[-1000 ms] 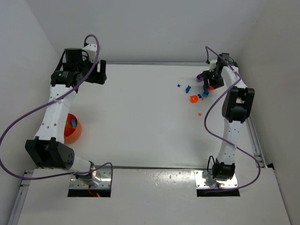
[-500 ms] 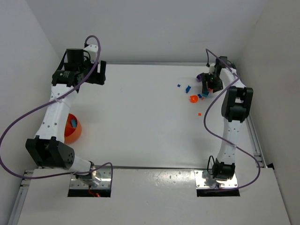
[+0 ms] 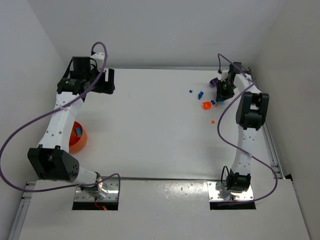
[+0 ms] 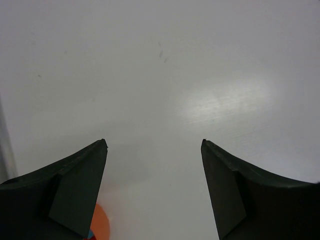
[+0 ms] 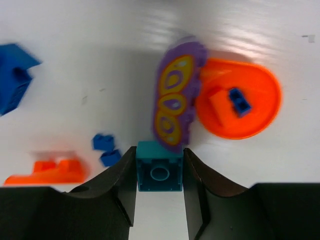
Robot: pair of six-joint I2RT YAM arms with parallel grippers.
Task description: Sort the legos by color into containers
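My right gripper (image 5: pixel 159 149) is shut on a cyan brick (image 5: pixel 160 172), both fingers flat against its sides, low over the table at the far right (image 3: pixel 221 95). Just beyond it lie a purple piece with yellow ovals (image 5: pixel 175 105) and a round orange piece (image 5: pixel 250 107) carrying a small orange bit and a blue bit. A blue brick (image 5: pixel 12 75), two tiny blue bits (image 5: pixel 105 150) and an orange piece (image 5: pixel 47 172) lie to the left. My left gripper (image 4: pixel 154 142) hangs open and empty at the far left (image 3: pixel 107 80). The orange bowl (image 3: pixel 77 139) holds a blue piece.
Loose blue bits (image 3: pixel 195 92) and a tiny orange bit (image 3: pixel 212 121) lie left of the right gripper. White walls close in the table on the left, back and right. A purple cable loops off each arm.
My right gripper has moved in over the pile and its jaws have come together on the cyan brick. The left arm has shifted only slightly.
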